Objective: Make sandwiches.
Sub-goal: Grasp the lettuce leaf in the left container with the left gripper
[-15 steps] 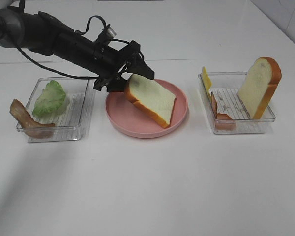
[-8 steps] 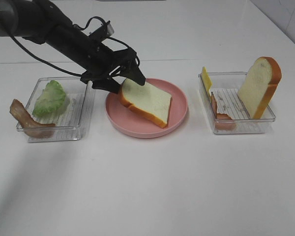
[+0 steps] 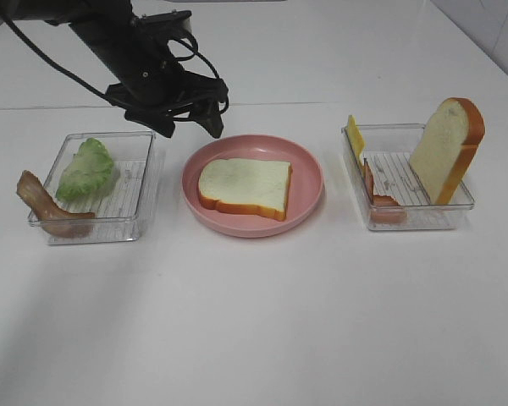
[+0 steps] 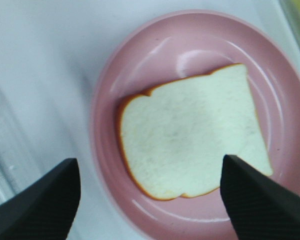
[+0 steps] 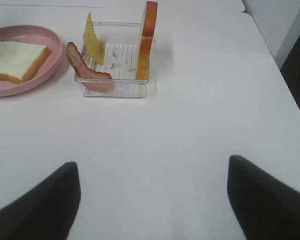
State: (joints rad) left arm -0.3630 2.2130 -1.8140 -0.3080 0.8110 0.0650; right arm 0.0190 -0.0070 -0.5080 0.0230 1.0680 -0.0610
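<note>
Since the bread slice (image 3: pixel 244 186) was to serve as the base, it lay flat in the pink plate (image 3: pixel 315 169) at mid-table, broad face up, long axis running left to right. Left claw (image 3: pixel 190 121) hung wide and empty beyond the plate's far-left rim. Right claw (image 5: pixel 152 200) stood wide over the table (image 5: pixel 190 125), holding nothing. Second slice (image 3: pixel 444 150) leaned upright in the right tray (image 3: pixel 423 224), judged easy to pinch
</note>
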